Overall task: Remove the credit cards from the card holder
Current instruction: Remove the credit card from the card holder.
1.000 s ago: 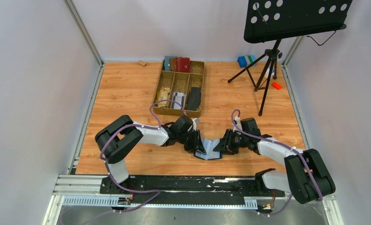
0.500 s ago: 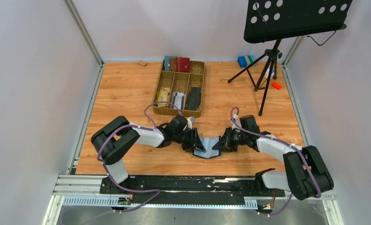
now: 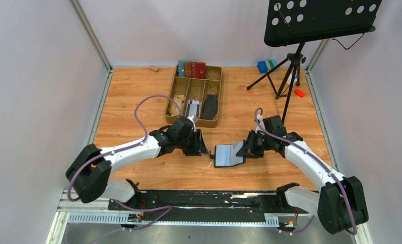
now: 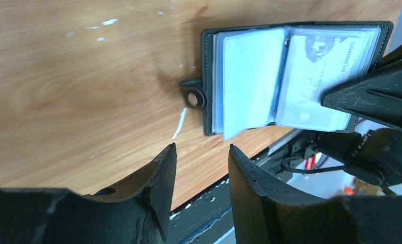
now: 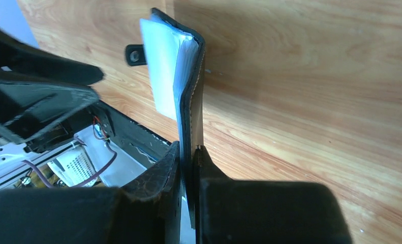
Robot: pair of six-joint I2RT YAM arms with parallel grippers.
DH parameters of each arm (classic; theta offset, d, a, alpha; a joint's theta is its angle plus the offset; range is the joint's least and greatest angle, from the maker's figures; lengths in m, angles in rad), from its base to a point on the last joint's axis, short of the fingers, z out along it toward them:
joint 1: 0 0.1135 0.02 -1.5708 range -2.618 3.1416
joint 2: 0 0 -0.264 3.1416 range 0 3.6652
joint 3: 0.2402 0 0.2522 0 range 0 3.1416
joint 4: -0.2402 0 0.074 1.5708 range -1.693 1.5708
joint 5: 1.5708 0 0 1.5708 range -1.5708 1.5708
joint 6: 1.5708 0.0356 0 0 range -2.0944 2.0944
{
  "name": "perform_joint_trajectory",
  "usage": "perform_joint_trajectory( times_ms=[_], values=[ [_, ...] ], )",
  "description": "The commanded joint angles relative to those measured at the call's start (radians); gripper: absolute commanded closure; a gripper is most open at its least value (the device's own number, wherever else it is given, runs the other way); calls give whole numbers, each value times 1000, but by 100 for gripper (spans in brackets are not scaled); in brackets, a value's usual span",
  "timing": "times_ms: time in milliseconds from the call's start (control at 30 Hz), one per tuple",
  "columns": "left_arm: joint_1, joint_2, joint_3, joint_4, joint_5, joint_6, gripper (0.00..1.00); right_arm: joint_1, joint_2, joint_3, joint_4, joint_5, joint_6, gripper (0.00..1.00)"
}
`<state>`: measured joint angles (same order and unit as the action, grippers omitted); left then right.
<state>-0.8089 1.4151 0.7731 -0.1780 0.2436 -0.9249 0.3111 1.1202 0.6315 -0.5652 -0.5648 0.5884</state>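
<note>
The black card holder [image 3: 228, 155] lies open just above the wooden floor, its grey-blue sleeve pages fanned. In the left wrist view the card holder [image 4: 295, 76] shows a whitish printed credit card [image 4: 318, 71] inside a sleeve, and its closure tab points left. My right gripper [image 3: 245, 149] is shut on the holder's right cover; in the right wrist view the gripper [image 5: 188, 150] pinches the holder [image 5: 191, 91] edge-on. My left gripper [image 3: 205, 149] is open and empty just left of the holder, apart from it; it also shows in the left wrist view [image 4: 201, 152].
A wooden divided tray [image 3: 220, 91] stands behind the arms with blue, brown and red wallets at its back, a long black flat piece [image 3: 210, 105] and pale flat pieces [image 3: 191, 108]. A music stand tripod [image 3: 290, 76] stands at the back right.
My left gripper has let go of the holder's left side and drawn back to the left, its arm stretched out. The holder now hangs from my right gripper alone, shifted slightly right.
</note>
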Motion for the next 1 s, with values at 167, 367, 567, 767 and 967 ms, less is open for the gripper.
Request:
perform_joint_trajectory(
  times_ms=[167, 367, 567, 767, 967],
  values=[
    [7, -200, 16, -58, -9, 36, 47, 0, -47, 23, 78, -104, 30, 100],
    [7, -242, -61, 93, 75, -65, 35, 0, -95, -14, 279, -277, 149, 100],
    [9, -362, -82, 29, 31, -94, 26, -1, -149, -13, 357, -310, 221, 100],
    [10, -562, -206, 116, -12, -207, 16, -1, -168, -42, 489, -332, 327, 100],
    [10, -547, -250, 292, 33, -246, 14, -1, -144, -73, 659, -416, 404, 100]
  ],
)
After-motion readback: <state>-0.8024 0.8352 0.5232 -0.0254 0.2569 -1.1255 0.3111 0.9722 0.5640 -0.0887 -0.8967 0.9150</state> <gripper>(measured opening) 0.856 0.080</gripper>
